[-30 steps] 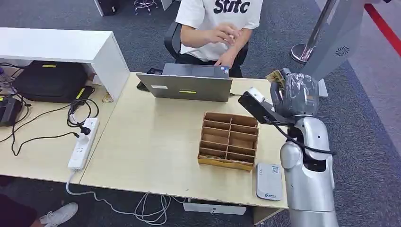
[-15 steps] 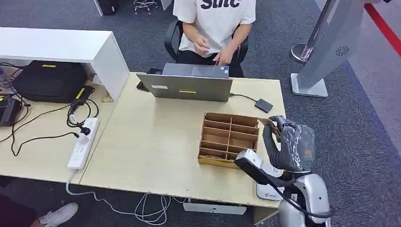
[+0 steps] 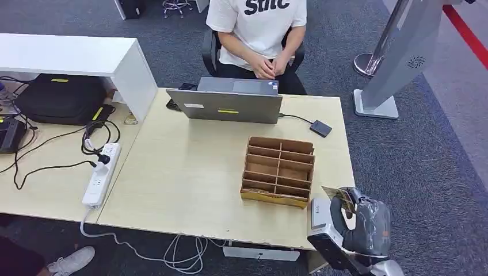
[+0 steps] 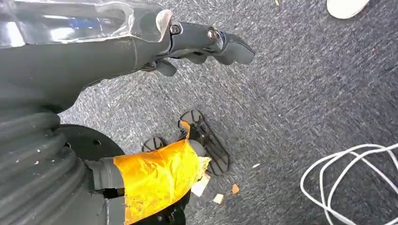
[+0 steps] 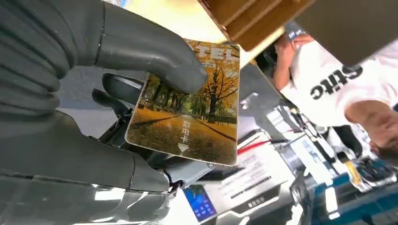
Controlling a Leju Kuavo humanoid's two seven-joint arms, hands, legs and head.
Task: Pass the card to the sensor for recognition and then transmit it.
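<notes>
My right hand (image 3: 363, 227) hangs over the table's near right corner and pinches the card (image 3: 339, 197) upright. Just left of the hand lies the white sensor (image 3: 318, 209), partly hidden by my wrist. In the right wrist view the card (image 5: 190, 110) shows an autumn tree avenue and is held between the thick thumb and the darker fingers of that hand (image 5: 84, 93). My left hand (image 4: 202, 42) hangs above grey carpet with its fingers stretched out and nothing in them.
A wooden divider box (image 3: 279, 170) stands on the table (image 3: 184, 172) just beyond the sensor. A laptop (image 3: 233, 105) and a small black device (image 3: 320, 127) sit at the far edge, where a person (image 3: 257, 29) is seated. A power strip (image 3: 100, 174) lies to the left.
My right arm has come down from above the table's far right to the near right corner, still holding the card. The person has lowered both hands to the lap.
</notes>
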